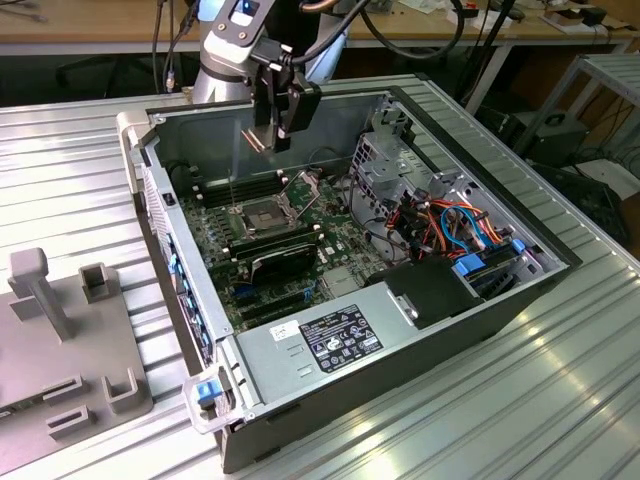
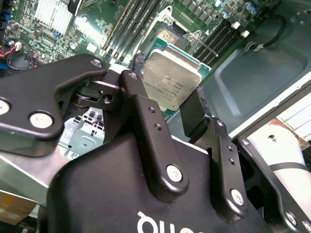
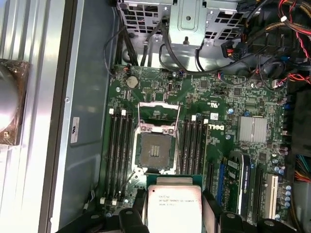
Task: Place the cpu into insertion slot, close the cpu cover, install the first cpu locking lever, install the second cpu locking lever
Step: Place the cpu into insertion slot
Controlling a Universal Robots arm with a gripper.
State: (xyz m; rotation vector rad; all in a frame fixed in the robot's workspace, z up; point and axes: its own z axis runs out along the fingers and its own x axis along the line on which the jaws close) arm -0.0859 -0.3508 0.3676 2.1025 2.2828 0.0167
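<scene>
The cpu [image 3: 174, 211] is being gripped by two opposite edges, the gripper [image 3: 173, 216] clenched onto it, and it is held in the air over the open case [image 1: 195, 130]. Its silvery face is turned towards both wrist cameras. Its square sides are seen lined up with the insertion slot [image 3: 156, 151], which is left bare below. The cpu cover [image 3: 158, 112] is seen raised on its hinge.

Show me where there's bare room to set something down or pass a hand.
Free: ribbed table on the exterior view's right of the case; also that view's left, bordered by case and grey fixture. Inside, bare grey panel beside the memory slots. Crowded: cables by the drive cage, and near the insertion slot, where the gripper holds the cpu.
</scene>
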